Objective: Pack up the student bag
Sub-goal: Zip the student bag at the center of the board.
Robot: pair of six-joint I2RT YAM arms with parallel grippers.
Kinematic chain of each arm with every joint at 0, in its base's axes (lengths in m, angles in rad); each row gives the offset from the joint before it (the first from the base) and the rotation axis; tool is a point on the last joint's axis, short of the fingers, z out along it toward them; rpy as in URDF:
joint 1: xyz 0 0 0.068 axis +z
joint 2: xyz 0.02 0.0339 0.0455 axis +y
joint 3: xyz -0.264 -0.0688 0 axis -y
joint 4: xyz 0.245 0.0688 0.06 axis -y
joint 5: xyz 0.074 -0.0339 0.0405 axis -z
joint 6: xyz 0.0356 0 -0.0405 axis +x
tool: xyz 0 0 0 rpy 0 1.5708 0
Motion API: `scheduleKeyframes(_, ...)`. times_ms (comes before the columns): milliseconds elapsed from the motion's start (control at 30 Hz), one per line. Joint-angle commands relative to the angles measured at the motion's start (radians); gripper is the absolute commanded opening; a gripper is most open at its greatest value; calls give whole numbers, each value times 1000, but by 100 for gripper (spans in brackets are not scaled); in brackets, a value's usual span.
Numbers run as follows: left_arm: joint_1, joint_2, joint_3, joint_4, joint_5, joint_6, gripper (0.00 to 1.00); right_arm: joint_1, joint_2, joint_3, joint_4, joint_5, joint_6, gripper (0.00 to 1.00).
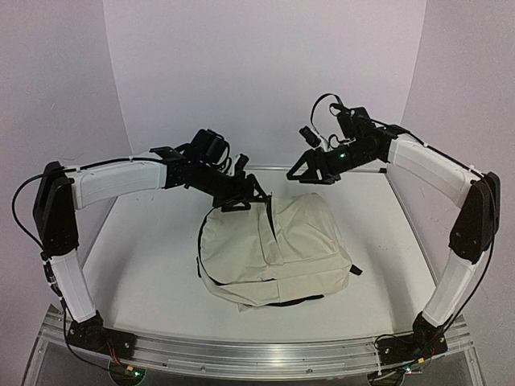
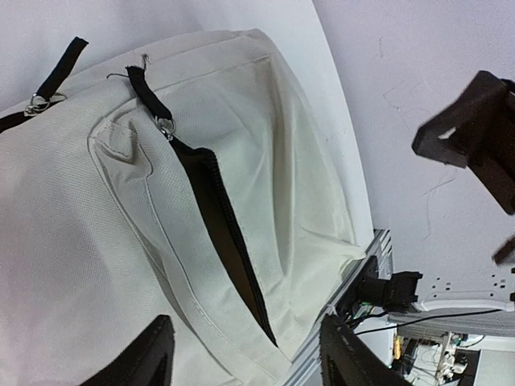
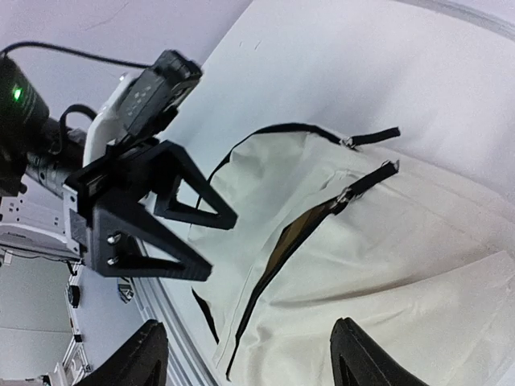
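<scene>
The student bag (image 1: pixel 273 249), a large cream fabric backpack with black zippers and straps, lies flat in the middle of the table. Its zipper slit (image 2: pixel 229 241) gapes a little and shows dark lining; the slit also shows in the right wrist view (image 3: pixel 298 241). My left gripper (image 1: pixel 245 197) hovers open and empty over the bag's far left edge. My right gripper (image 1: pixel 310 167) is open and empty in the air above the bag's far right side. In the left wrist view the bag (image 2: pixel 80 265) fills the frame between the fingers (image 2: pixel 354 354).
The white table (image 1: pixel 145 257) has an aluminium rail (image 1: pixel 257 358) along its near edge. A black strap end (image 1: pixel 356 271) sticks out at the bag's right. White walls stand behind and to the sides.
</scene>
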Motion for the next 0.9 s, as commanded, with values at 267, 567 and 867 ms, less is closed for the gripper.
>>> scheduleKeyframes(267,97,93,166,46,-77,-49,66,-11,190,81,-25,99,-47,65)
scheduleKeyframes(567,125,308,384,20,69,-53,60,11,154,-96,-24,93,-109,51)
scheduleKeyframes(867,126,436,507,-21,148,-34,57,59,126,-200,-23,189,-192,48)
